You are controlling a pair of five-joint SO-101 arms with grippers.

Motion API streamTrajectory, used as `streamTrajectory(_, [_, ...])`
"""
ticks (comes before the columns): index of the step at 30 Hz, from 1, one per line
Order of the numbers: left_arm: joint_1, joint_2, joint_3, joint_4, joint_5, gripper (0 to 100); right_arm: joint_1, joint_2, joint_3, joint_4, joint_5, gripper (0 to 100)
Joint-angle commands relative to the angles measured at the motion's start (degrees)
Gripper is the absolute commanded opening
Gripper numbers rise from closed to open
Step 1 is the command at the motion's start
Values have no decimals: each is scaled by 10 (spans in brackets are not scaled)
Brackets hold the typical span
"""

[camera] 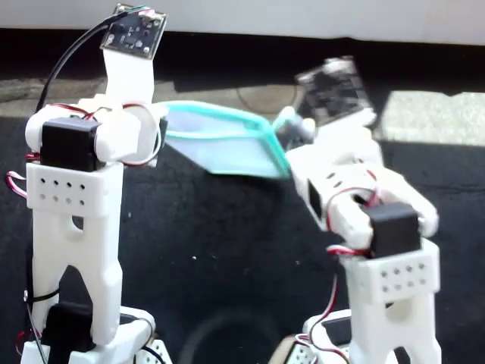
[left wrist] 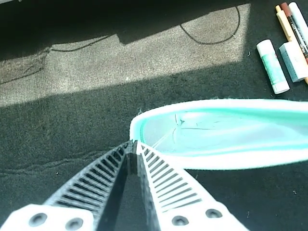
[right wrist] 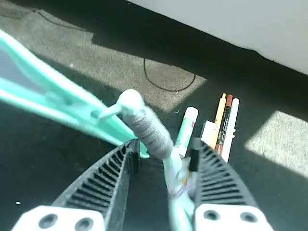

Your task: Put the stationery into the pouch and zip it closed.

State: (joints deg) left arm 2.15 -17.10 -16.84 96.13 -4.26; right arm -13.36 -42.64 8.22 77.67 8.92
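A mint-green pouch [camera: 227, 144] hangs above the dark mat between the two arms, its mouth open [left wrist: 226, 134]. My left gripper [left wrist: 133, 144] is shut on the pouch's corner edge and shows in the high view at the pouch's left end [camera: 161, 129]. My right gripper [right wrist: 163, 144] holds a teal zipper pull with a grey ribbed grip [right wrist: 149, 127], at the pouch's other end [right wrist: 48, 91]. On the mat lie a glue stick [right wrist: 185, 127], an eraser [right wrist: 208, 134] and a few markers [right wrist: 226, 120], beyond the right gripper.
A thin looped cable [right wrist: 168, 77] lies on the sunlit part of the mat [left wrist: 120, 62]. A white wall [right wrist: 250, 24] runs along the far edge. The arms' white bases [camera: 76, 303] stand at the near side.
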Motion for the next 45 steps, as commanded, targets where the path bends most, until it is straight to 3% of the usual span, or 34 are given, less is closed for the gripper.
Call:
streamTrajectory(1, [30, 3, -15, 11, 7, 9, -7, -14, -109, 76, -32, 285])
streamTrajectory(8, [78, 3, 27, 6, 7, 9, -4, -7, -245, 162, -30, 276])
streamTrajectory(15, [82, 0, 32, 11, 6, 9, 47, -7, -80, 98, -33, 275])
streamTrajectory(19, [85, 3, 33, 11, 6, 9, -28, -7, 34, 52, -33, 274])
streamTrajectory(24, [83, 3, 32, 10, 6, 9, -115, -7, 15, 51, -103, 274])
streamTrajectory(38, [87, 3, 80, 6, 6, 11, -20, -13, 133, 7, -121, 274])
streamTrajectory(45, [206, -2, 131, 11, 6, 13, 19, -14, 139, 32, -121, 274])
